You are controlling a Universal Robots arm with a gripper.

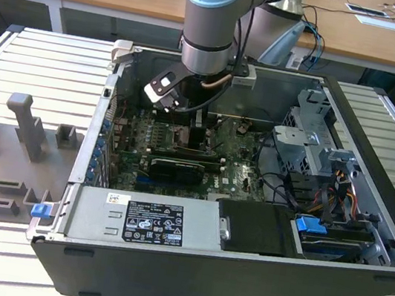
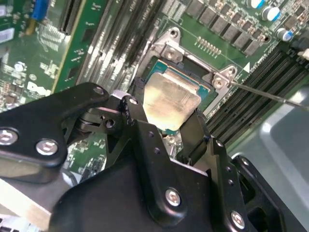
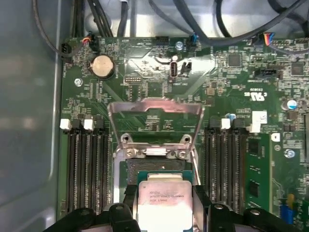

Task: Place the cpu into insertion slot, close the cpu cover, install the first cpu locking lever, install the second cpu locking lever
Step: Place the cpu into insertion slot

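Note:
The cpu (image 2: 170, 102), a flat square chip with a silvery-beige face, sits level over the insertion slot (image 2: 166, 50) on the green motherboard; I cannot tell if it is seated. My gripper (image 2: 166, 124) is shut on the cpu, with one black finger (image 2: 137, 116) against each of two opposite edges. In the first wrist view the cpu (image 3: 164, 197) lies between the fingers (image 3: 128, 205), and the cpu cover (image 3: 154, 103) stands tilted open behind the socket. A thin metal locking lever (image 2: 270, 94) sticks out beside the socket. In the exterior view the gripper (image 1: 193, 136) reaches down into the open computer case.
Black memory slots (image 3: 87, 169) flank the socket on both sides. A long black expansion card (image 1: 175, 167), the power supply (image 1: 148, 219) and a drive cage (image 1: 311, 143) crowd the case. Cables (image 3: 101, 19) run along the board's edge. A grey fixture tray (image 1: 8, 156) lies outside.

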